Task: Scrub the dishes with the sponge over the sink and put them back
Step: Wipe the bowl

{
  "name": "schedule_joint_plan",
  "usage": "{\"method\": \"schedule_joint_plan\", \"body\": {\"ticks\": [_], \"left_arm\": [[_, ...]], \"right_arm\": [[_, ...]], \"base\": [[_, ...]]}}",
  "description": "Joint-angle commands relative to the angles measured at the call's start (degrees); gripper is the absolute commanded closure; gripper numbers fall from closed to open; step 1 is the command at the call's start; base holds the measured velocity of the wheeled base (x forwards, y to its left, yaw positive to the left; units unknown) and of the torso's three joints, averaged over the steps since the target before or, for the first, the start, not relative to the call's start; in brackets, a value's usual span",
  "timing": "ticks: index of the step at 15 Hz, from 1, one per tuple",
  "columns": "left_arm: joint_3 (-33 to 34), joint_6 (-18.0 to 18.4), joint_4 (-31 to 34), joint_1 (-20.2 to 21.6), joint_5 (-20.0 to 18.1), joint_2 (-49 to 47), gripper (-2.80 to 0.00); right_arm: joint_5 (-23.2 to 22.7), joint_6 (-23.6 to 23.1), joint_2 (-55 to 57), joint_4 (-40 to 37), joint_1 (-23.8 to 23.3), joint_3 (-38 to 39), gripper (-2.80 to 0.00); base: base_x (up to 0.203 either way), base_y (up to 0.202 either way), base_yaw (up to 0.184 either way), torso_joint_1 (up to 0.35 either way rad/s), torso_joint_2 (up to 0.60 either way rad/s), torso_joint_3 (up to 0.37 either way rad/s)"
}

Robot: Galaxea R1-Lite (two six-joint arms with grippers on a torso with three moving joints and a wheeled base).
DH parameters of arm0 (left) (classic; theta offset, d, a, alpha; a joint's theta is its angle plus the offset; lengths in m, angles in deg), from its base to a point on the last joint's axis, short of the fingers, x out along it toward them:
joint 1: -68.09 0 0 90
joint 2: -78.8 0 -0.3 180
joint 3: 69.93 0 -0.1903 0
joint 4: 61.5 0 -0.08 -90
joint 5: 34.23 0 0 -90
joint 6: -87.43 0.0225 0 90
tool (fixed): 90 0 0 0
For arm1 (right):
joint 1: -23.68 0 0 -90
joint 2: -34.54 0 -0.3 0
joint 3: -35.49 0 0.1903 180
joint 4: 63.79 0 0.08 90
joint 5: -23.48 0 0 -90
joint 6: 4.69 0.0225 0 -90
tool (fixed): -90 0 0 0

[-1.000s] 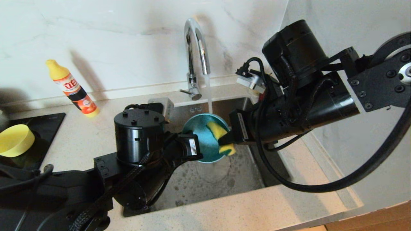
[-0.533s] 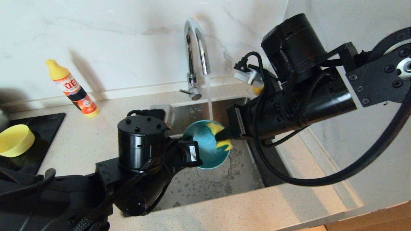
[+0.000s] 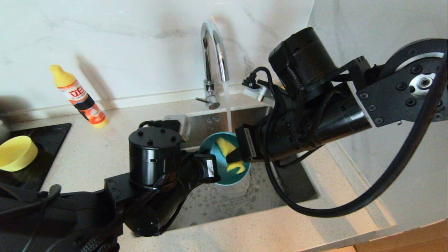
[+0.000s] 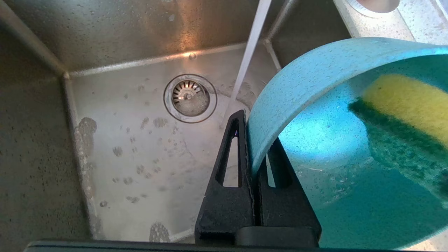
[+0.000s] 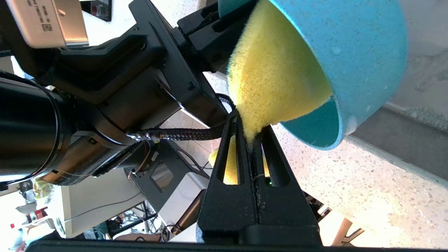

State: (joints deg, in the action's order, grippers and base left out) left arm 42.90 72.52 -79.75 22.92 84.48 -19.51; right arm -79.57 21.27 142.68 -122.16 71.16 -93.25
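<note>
Over the sink (image 3: 217,206), the right claw (image 5: 250,140) pinches the sponge (image 5: 273,80) inside the blue bowl (image 3: 224,175), whose rim the left claw (image 4: 255,147) clamps under the running tap (image 3: 213,45). Sweep firmly around the wall, keeping the bowl steady.

The head view looks down from above at the sink (image 3: 245,199), both arms and the tap (image 3: 213,63). Each wrist view sits close behind its fingers: the left faces the basin, the right faces the left arm. All three share the blue bowl (image 3: 217,175) (image 4: 308,80) (image 5: 364,52).
</note>
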Motion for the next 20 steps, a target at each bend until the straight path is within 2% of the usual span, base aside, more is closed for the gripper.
{"method": "schedule_joint_plan", "body": {"ticks": [1,7,15,20], "left_arm": [[-0.14,-0.21,-0.30,0.05,0.28,0.49,0.00],[-0.72,-0.12,-0.30,0.25,0.38,1.24,0.00],[-1.29,-0.21,-0.30,0.50,0.38,1.19,0.00],[-1.61,-0.20,-0.05,4.00,0.31,0.60,0.00]], "right_arm": [[-0.05,0.15,-1.53,-0.37,-1.11,0.79,0.00],[-0.21,0.23,-3.44,0.00,-1.56,8.34,0.00],[-0.09,0.40,0.57,0.29,3.11,6.47,0.00],[0.28,0.63,-5.62,-0.24,1.60,7.57,0.00]], "base": [[0.000,0.000,0.000,0.000,0.00,0.000],[0.000,0.000,0.000,0.000,0.00,0.000],[0.000,0.000,0.000,0.000,0.00,0.000],[0.000,0.000,0.000,0.000,0.00,0.000]]}}
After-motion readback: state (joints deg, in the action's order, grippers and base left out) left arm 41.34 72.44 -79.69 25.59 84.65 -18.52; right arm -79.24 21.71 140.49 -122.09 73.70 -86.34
